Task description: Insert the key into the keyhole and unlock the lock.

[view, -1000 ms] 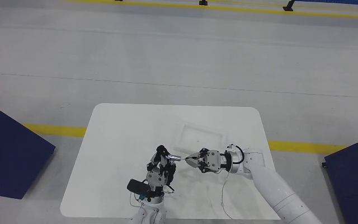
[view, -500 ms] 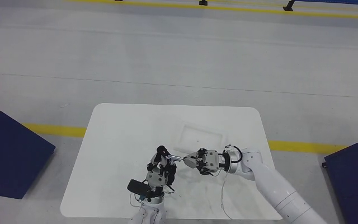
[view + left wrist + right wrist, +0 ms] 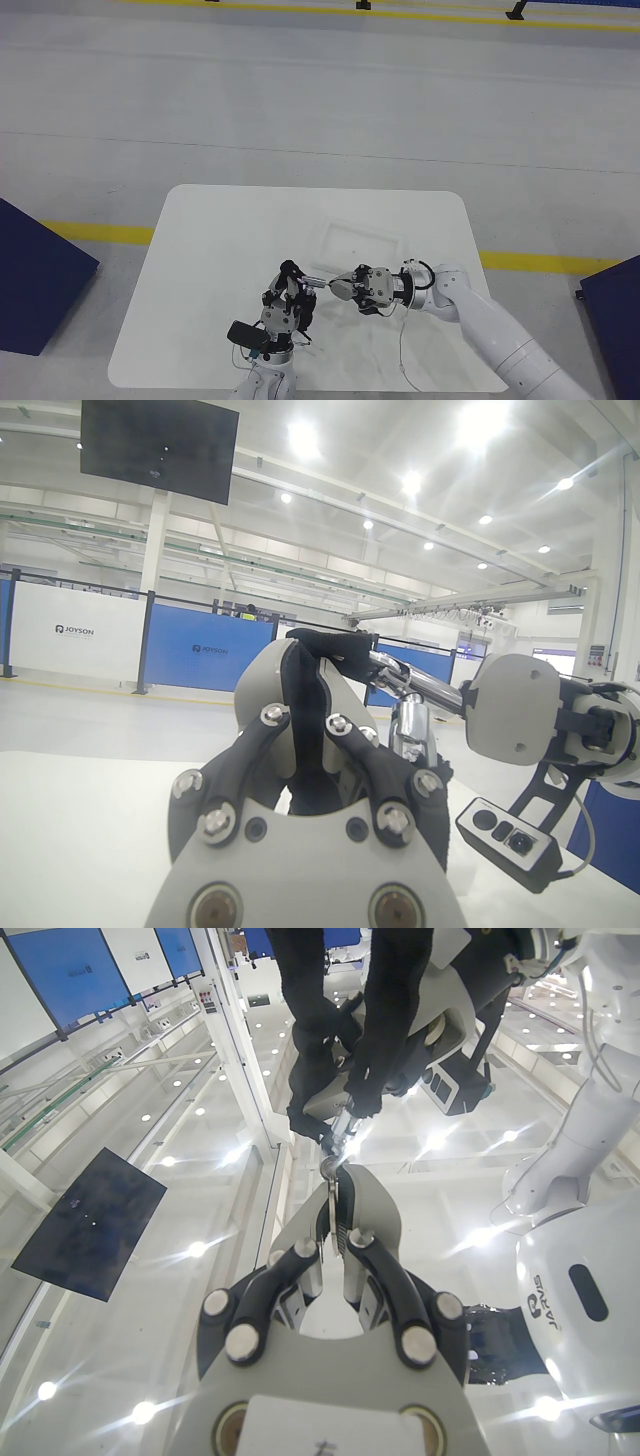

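The white table (image 3: 200, 260) stands in a bright hall with yellow floor lines, and both arms meet above its near edge. My right gripper (image 3: 334, 1180) is pressed together on the key (image 3: 331, 1210), pinching its flat head edge-on with the blade aimed at the lock (image 3: 345, 1125). My left gripper (image 3: 322, 650) is clamped on that lock with its black padded fingers (image 3: 300, 680), the keyhole end turned toward the key. Key and lock meet. I take the blade to be seated. I judge turning the key is the step in hand. Next it calls for the right wrist to go on rolling, with the left holding firm.
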`<control>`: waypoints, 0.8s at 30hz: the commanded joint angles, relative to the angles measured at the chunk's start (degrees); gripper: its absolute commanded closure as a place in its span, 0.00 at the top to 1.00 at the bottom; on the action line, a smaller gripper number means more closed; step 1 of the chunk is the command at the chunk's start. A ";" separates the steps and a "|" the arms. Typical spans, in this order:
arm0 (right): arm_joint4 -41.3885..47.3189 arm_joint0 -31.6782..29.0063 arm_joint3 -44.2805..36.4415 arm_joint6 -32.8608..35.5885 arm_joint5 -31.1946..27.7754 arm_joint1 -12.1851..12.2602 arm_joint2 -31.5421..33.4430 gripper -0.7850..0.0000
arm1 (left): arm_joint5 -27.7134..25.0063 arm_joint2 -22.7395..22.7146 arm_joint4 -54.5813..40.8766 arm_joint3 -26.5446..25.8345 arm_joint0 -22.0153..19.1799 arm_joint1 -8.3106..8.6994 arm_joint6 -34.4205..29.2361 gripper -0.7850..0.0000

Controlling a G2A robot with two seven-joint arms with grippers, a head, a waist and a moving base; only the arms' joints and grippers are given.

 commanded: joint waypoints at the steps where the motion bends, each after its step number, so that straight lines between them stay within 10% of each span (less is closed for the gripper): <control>1: -0.37 -0.02 -0.18 0.16 0.00 0.17 -0.13 0.00 | -0.04 -0.04 -0.01 0.02 0.01 -0.01 -0.04 0.00; 24: -24.87 -1.55 -6.61 11.51 -10.38 1.06 6.55 0.00 | 0.53 -0.38 0.39 0.10 -0.01 -0.21 0.16 0.00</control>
